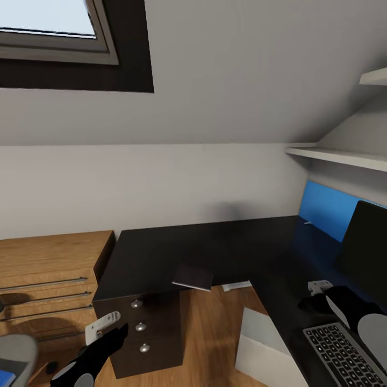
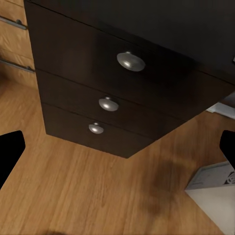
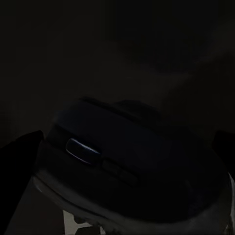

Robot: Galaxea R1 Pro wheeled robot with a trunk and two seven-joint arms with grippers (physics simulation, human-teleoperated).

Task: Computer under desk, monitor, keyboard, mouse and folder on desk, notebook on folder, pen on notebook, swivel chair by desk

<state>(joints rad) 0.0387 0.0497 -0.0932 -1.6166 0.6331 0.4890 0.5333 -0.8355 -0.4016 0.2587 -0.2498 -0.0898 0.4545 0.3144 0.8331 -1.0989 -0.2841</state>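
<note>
At lower right the right gripper (image 1: 317, 302) is hovering over the mouse (image 3: 132, 166) on the desk (image 1: 215, 252) (grip unclear); the left gripper (image 2: 117, 152) is spreading wide.

Left wrist cam is looking down at the desk (image 2: 147, 29) drawer unit: three dark drawer fronts stacked, each carrying one round silver knob (image 2: 130, 61), second knob (image 2: 108, 103), third knob (image 2: 96, 128). Wooden floor (image 2: 88, 191) is showing below the unit. Light wooden cabinet (image 2: 12, 34) with metal bar handles is sitting just beside the drawers. The computer (image 2: 215, 188), a white-grey box, is standing on the floor near the unit. Left gripper's black fingertips (image 2: 10, 149) are sitting wide apart, gripping nothing.
</note>
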